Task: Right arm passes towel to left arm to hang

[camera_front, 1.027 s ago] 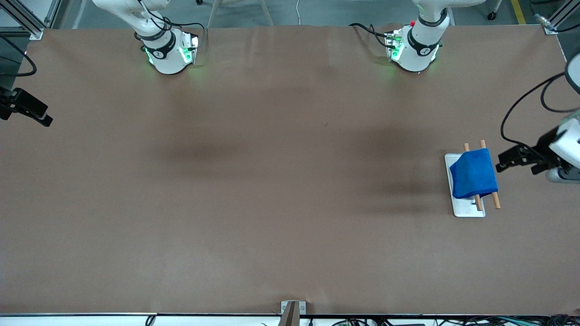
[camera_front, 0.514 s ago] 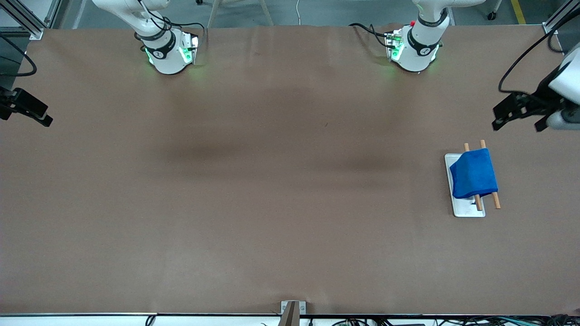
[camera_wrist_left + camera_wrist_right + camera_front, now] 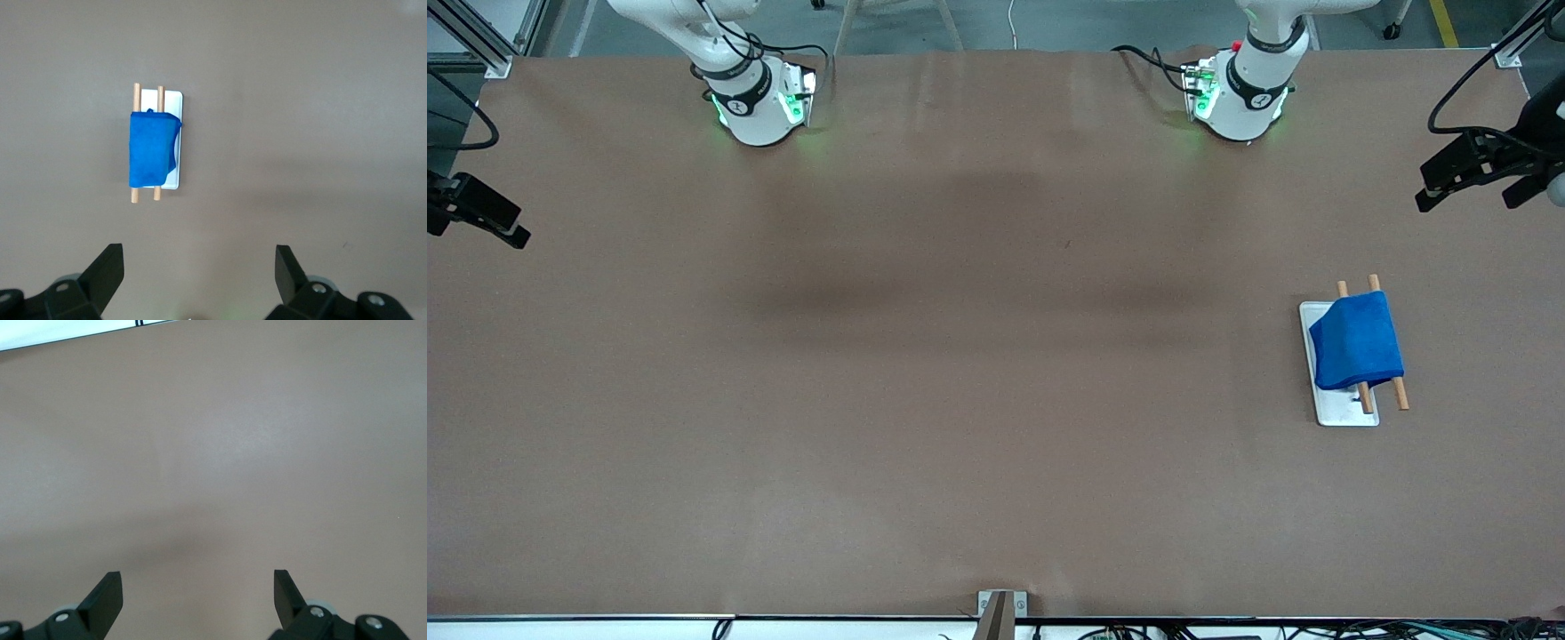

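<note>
The bright blue towel [image 3: 1356, 345] hangs folded over two wooden rods [image 3: 1400, 396] of a small rack with a white base [image 3: 1347, 411], toward the left arm's end of the table. It also shows in the left wrist view [image 3: 150, 150], draped over both rods. My left gripper [image 3: 1463, 200] is open and empty, up in the air over the table's edge at the left arm's end, apart from the rack; its fingers [image 3: 107, 267] frame bare table. My right gripper [image 3: 476, 231] is open and empty over the table's edge at the right arm's end, waiting; it also shows in the right wrist view [image 3: 198, 587].
The brown table [image 3: 960, 356] spreads between the two arm bases [image 3: 756, 107] and the rack. A metal bracket [image 3: 1000, 609] sits at the table's edge nearest the front camera. The table's pale edge [image 3: 67, 337] shows in the right wrist view.
My left gripper has pulled away from beside the rack, toward the bases' side of the table, and stays open. The towel stays on the rods. The right arm has not moved.
</note>
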